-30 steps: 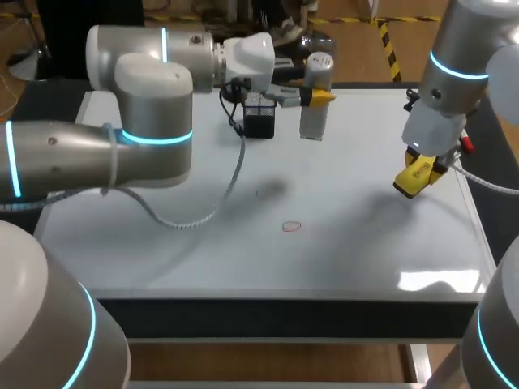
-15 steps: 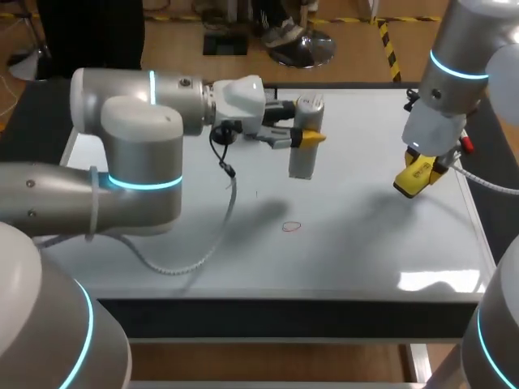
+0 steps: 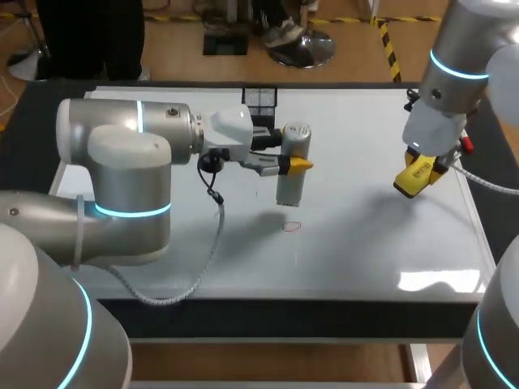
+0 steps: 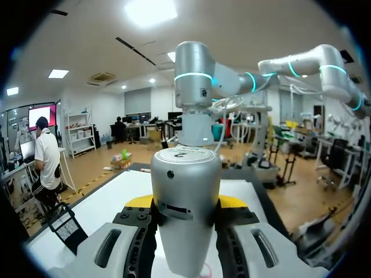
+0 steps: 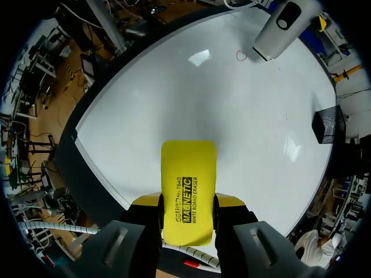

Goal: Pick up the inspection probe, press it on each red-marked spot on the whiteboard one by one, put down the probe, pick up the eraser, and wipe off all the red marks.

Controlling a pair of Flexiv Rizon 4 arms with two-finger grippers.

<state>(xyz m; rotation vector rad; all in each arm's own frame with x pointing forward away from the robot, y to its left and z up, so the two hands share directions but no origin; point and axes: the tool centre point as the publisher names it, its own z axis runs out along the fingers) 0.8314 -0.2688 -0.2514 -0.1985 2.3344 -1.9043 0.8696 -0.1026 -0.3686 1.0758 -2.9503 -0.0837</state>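
My left gripper (image 4: 185,205) pinches the inspection probe (image 4: 186,174) upright between its jaws, lower end near the red mark (image 3: 291,227) on the whiteboard (image 3: 365,243). My right gripper (image 5: 186,202) has its jaws clamped on the eraser (image 5: 188,168), which juts ahead of them

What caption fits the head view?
Left gripper holds the probe near the red mark; right gripper holds the eraser over the whiteboard.
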